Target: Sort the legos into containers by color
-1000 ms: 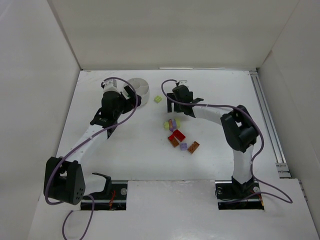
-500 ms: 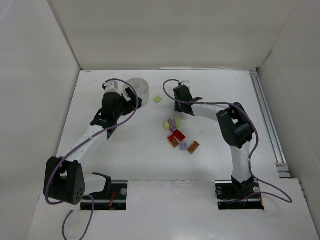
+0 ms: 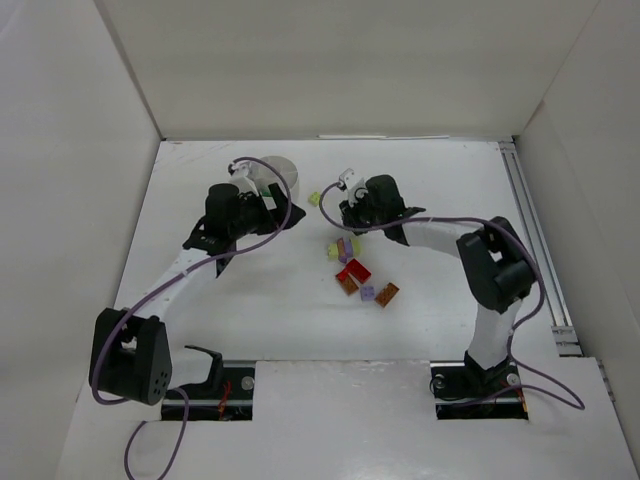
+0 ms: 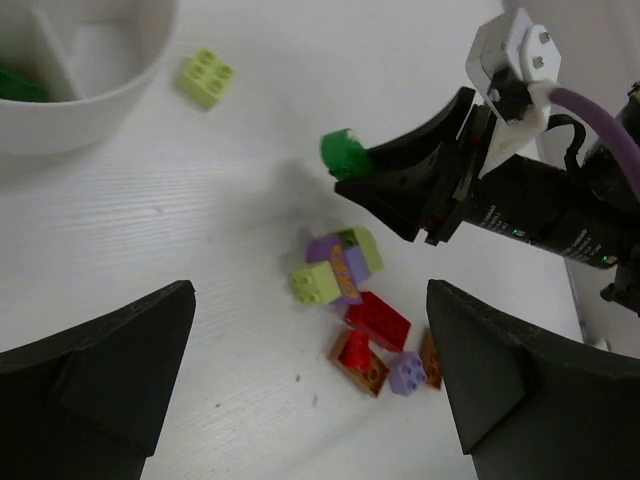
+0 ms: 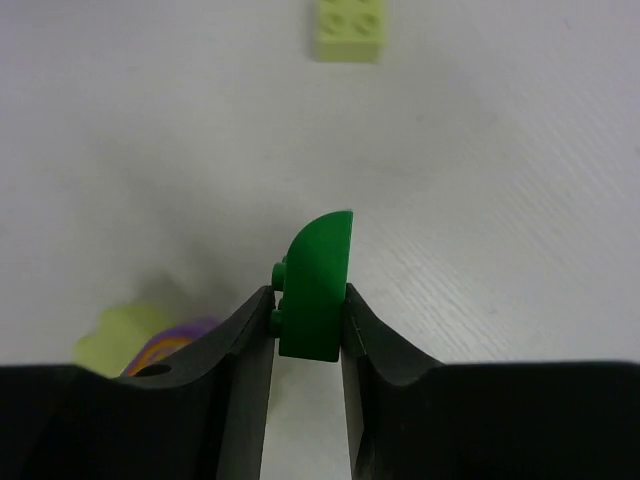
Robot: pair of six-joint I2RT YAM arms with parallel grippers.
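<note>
My right gripper (image 5: 308, 305) is shut on a green lego (image 5: 315, 285), which stands up between the pads, lifted off the table. The left wrist view shows that green lego (image 4: 343, 153) at the tips of the right gripper (image 4: 385, 180). A pale yellow-green lego (image 3: 314, 198) lies alone between the gripper and the white dish (image 3: 285, 168). The dish (image 4: 100, 110) has dividers and a green brick (image 4: 15, 85) inside. My left gripper (image 4: 310, 400) hangs open beside the dish, left of a pile of lilac, yellow-green (image 4: 318, 282), red (image 4: 378, 320) and orange-brown (image 4: 358, 362) legos.
The pile of legos (image 3: 355, 272) sits mid-table in front of the right gripper (image 3: 347, 212). White walls close in the table on three sides. A metal rail (image 3: 535, 240) runs along the right edge. Purple cables loop off both arms.
The right gripper has shut on the green lego and swung left toward the dish. The left gripper has shifted right, away from over the dish, still open.
</note>
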